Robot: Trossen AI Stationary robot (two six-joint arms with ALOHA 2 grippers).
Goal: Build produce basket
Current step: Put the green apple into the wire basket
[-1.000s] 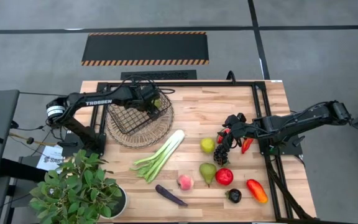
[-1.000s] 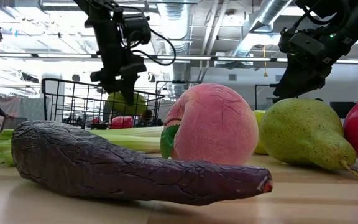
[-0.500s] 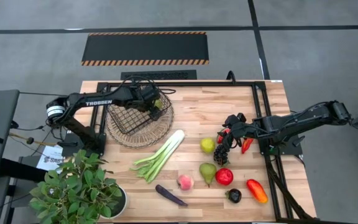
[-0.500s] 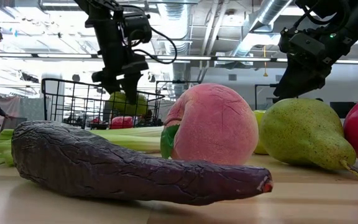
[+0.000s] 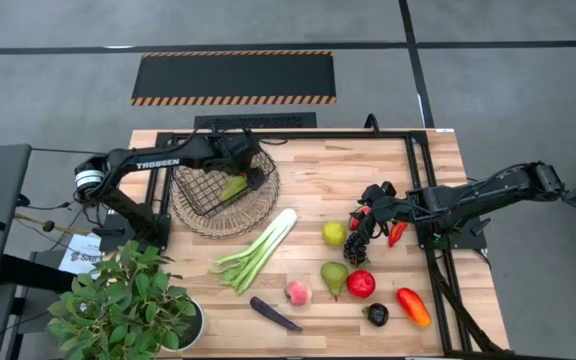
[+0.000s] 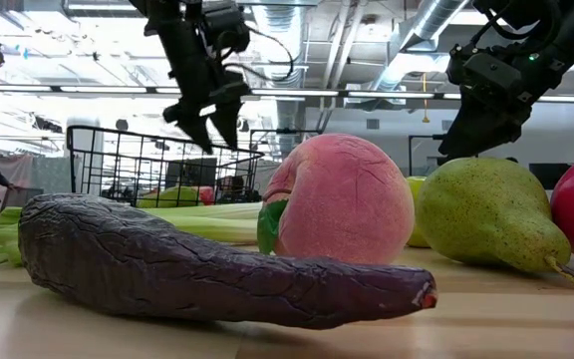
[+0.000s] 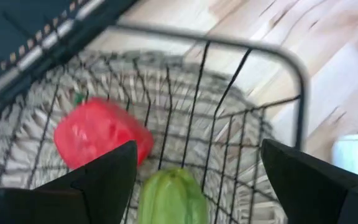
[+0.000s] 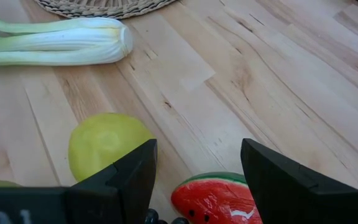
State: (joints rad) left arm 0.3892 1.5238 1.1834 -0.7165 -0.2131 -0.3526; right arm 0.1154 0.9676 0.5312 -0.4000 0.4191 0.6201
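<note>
Now the left claw [image 6: 213, 118] hangs above the rectangular dark wire-mesh basket [image 5: 205, 192] at the far left of the wooden surface [image 5: 318, 165], its two fingers spread wide and holding nothing. Inside the basket lie a green pear-like fruit [image 7: 170, 198] and a red fruit [image 7: 98, 131], the green one just beside the red one on the mesh bottom. The basket itself sits on a round woven mat [image 5: 258, 205].

The right claw [image 5: 366, 215] hovers over the right half of the surface, its fingers parted with nothing between them; just below it are a red watermelon slice with a green rind [image 8: 216, 199] and a round yellow-green fruit [image 8: 107, 140], near each other but apart.

A long green-white leek stalk [image 5: 258, 250] lies diagonally in the middle of the surface, near the mat. Toward the near edge rest a wrinkled purple aubergine [image 6: 207, 261], a pink peach [image 6: 339, 199] just behind it, a speckled green pear [image 6: 486, 214], and a red apple [image 5: 360, 284] beside the pear. An orange-red pepper [image 5: 413, 306] lies farther right.
</note>
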